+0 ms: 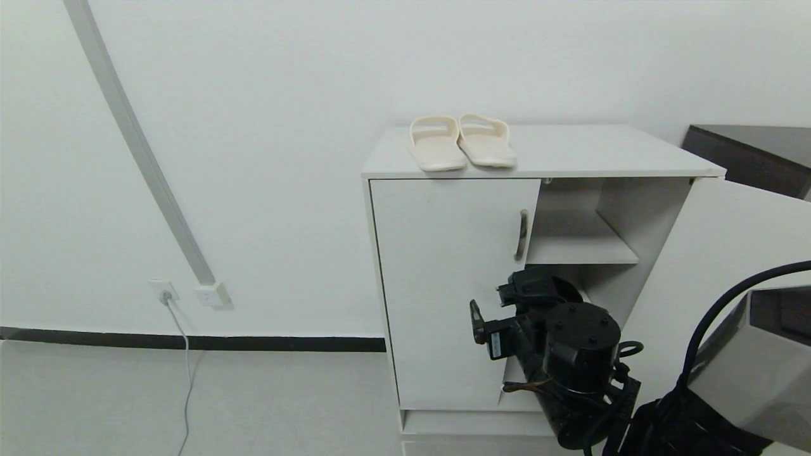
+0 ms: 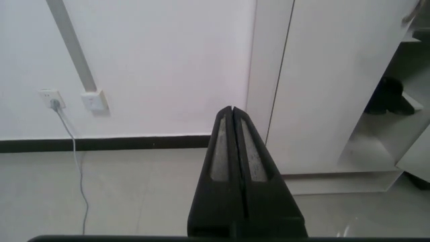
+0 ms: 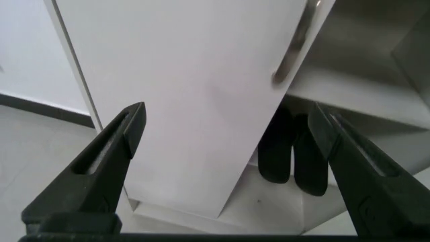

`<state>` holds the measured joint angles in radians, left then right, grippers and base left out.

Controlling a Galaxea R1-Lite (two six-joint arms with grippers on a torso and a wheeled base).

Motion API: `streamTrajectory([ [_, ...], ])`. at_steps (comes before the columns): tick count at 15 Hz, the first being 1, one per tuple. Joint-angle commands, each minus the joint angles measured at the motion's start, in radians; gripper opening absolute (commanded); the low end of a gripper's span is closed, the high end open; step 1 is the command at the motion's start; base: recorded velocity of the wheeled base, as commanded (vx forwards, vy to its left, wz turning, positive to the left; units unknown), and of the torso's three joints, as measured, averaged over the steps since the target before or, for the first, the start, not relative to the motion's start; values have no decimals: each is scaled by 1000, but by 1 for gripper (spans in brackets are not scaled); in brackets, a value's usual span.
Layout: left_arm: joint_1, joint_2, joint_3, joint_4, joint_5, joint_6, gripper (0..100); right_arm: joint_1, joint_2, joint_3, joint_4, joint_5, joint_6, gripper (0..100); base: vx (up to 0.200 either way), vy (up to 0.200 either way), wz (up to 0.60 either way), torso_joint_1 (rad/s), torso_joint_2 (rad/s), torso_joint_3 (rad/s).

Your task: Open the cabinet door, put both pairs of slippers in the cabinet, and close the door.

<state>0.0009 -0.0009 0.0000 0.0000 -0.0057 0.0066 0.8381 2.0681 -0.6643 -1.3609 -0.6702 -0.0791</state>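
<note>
Right gripper (image 3: 227, 114), fingers spread wide, hangs lower right of centre before the half-open cabinet (image 1: 602, 151); black slippers (image 3: 293, 156) lie inside beneath the shelf (image 1: 580, 253), beige slippers (image 1: 461, 142) on top, upper centre. Left gripper (image 2: 232, 114) is closed.

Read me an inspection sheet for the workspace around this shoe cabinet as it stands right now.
Surface: cabinet top white, holding cream slippers side by side.
Job's things: right door open, left door shut; black slippers inside, below the upper shelf.
Clutter: nothing seen.
Grippers: left gripper shut, empty; right gripper open, empty, near the left door.
Cables: cord from wall socket to floor.
Surroundings: white wall, grey conduit, dark furniture at right.
</note>
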Motion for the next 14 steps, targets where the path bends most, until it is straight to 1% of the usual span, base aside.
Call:
streamTrajectory([
  [1, 1, 1, 0, 0, 0, 0, 0, 1, 1, 0, 0, 0, -1, 100, 0, 0, 0, 144, -466, -325],
  [7, -1, 1, 0, 0, 0, 0, 0, 1, 0, 0, -1, 0, -1, 100, 0, 0, 0, 171, -492, -322],
  [14, 1, 1, 0, 0, 0, 1, 0, 1, 1, 0, -1, 0, -1, 100, 0, 0, 0, 214, -530, -319],
])
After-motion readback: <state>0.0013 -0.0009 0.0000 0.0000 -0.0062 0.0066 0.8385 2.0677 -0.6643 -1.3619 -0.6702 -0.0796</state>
